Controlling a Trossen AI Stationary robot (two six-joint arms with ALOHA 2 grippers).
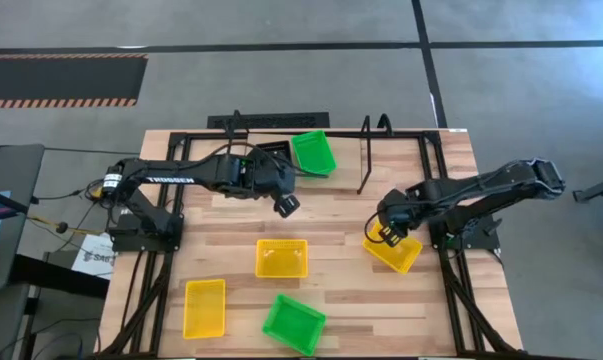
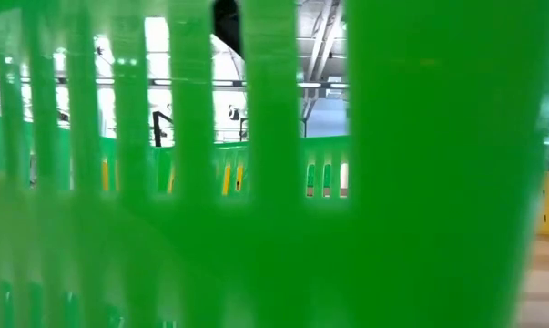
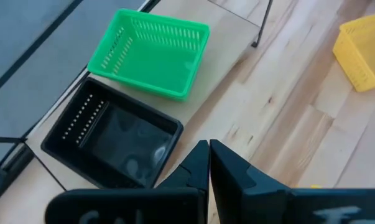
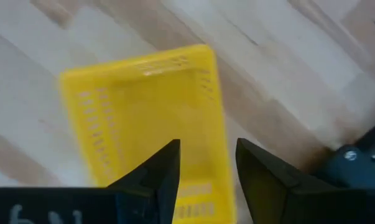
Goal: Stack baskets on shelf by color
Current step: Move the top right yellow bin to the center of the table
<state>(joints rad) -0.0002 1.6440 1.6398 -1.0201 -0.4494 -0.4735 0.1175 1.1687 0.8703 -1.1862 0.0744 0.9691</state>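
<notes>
— While the high view shows the shelf (image 1: 334, 168) along the upper middle with a green basket (image 1: 313, 152) on it, what does the left wrist add?
— A black basket (image 3: 112, 140) touching the green one.
— And the pincers?
— Left gripper (image 1: 286, 205) pressed together, just below the shelf's edge. Right gripper (image 4: 206, 165) spread over the yellow basket (image 4: 147, 118) at right; no wall stands between its fingers yet.
— Elsewhere?
— Two yellow baskets (image 1: 281, 258) and another green one (image 1: 294, 323) lie apart lower down; bare wood between. The green one blocks the low view.
</notes>
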